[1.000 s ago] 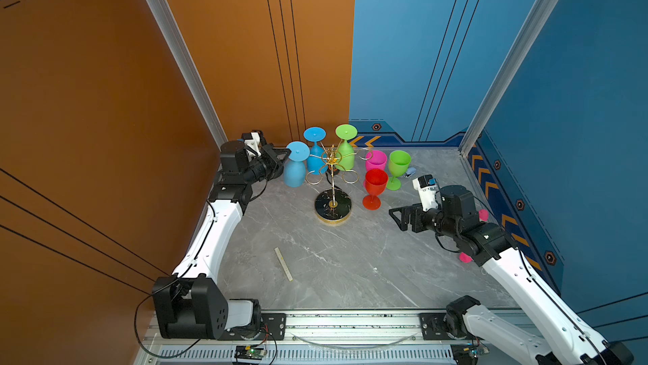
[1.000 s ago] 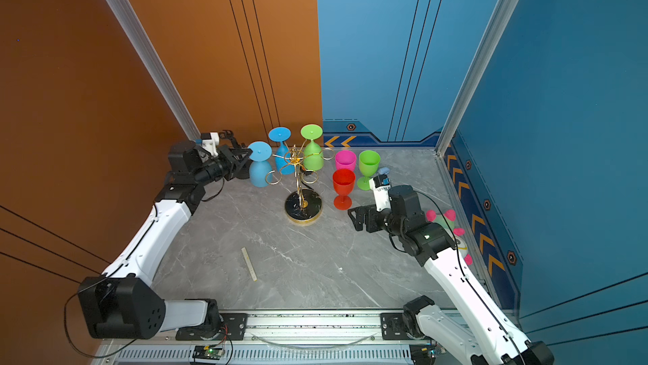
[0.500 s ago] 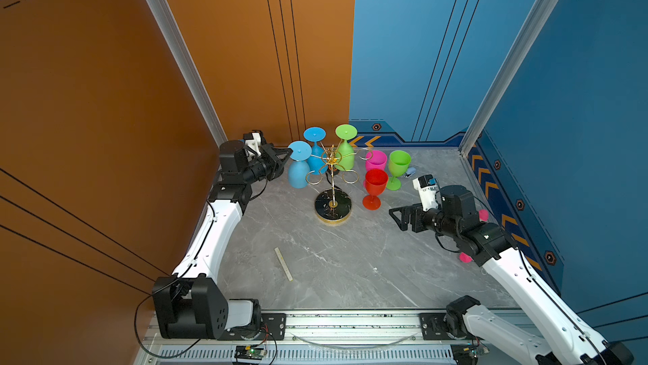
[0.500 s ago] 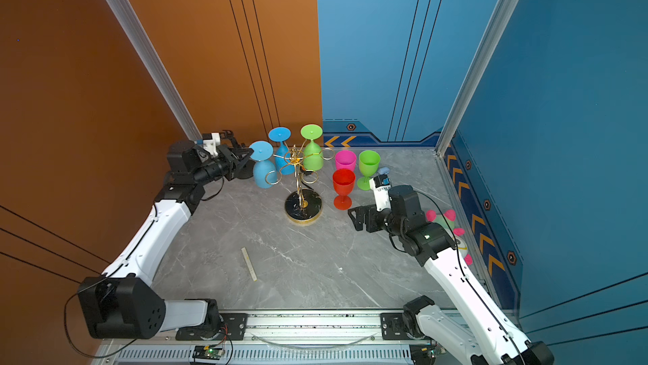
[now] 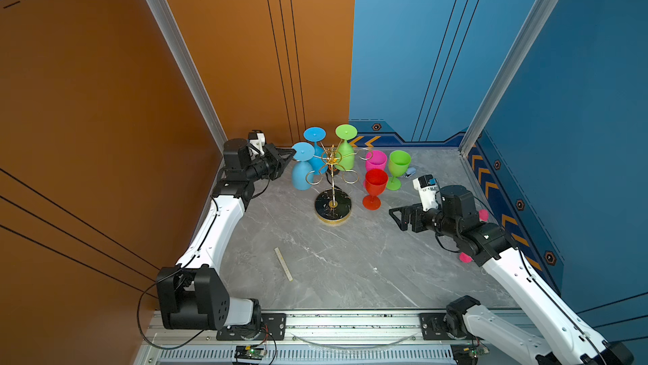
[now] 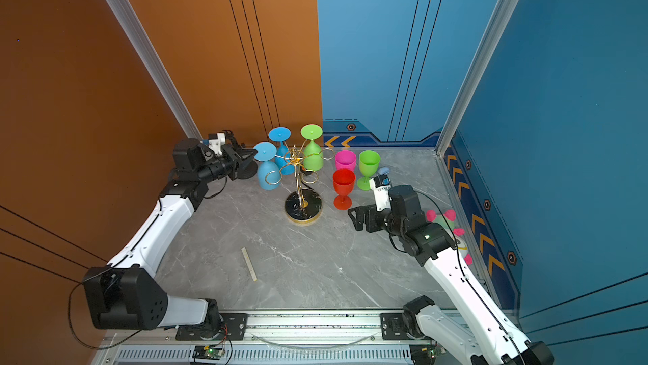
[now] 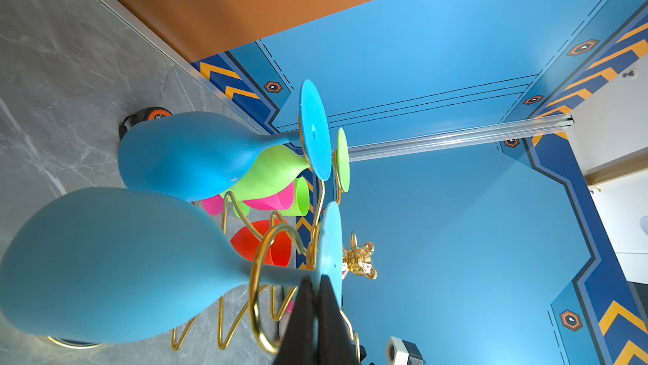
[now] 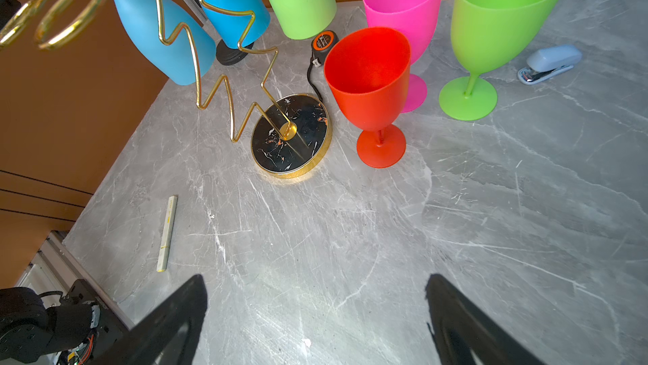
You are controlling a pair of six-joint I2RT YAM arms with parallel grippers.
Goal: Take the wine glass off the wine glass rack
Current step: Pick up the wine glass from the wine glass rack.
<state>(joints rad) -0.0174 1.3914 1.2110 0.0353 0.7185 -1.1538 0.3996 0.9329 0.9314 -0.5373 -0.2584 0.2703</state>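
The gold wire wine glass rack (image 5: 333, 207) stands mid-table on its round black marbled base (image 6: 303, 207) (image 8: 292, 135). A blue wine glass (image 5: 301, 175) (image 6: 268, 175) (image 7: 105, 265) hangs upside down at the rack's left side, its stem inside a gold ring. My left gripper (image 5: 292, 152) (image 6: 255, 152) (image 7: 317, 280) is shut on the rim of that glass's foot. Another blue glass (image 5: 317, 156) and a green one (image 5: 345, 158) hang further back. My right gripper (image 5: 398, 217) (image 6: 356, 217) (image 8: 315, 282) stands open and empty above the table, right of the rack.
Upright red (image 5: 375, 184), pink (image 5: 376, 161) and green (image 5: 398, 166) glasses stand just right of the rack. A stapler (image 8: 548, 63) lies behind them and a tape measure (image 8: 324, 42) behind the rack. A pale stick (image 5: 283, 264) lies front left. A pink-and-green toy (image 6: 445, 221) sits by the right wall.
My left gripper and the blue glass it holds have shifted slightly to the right, toward the rack's pole. The right arm has not moved.
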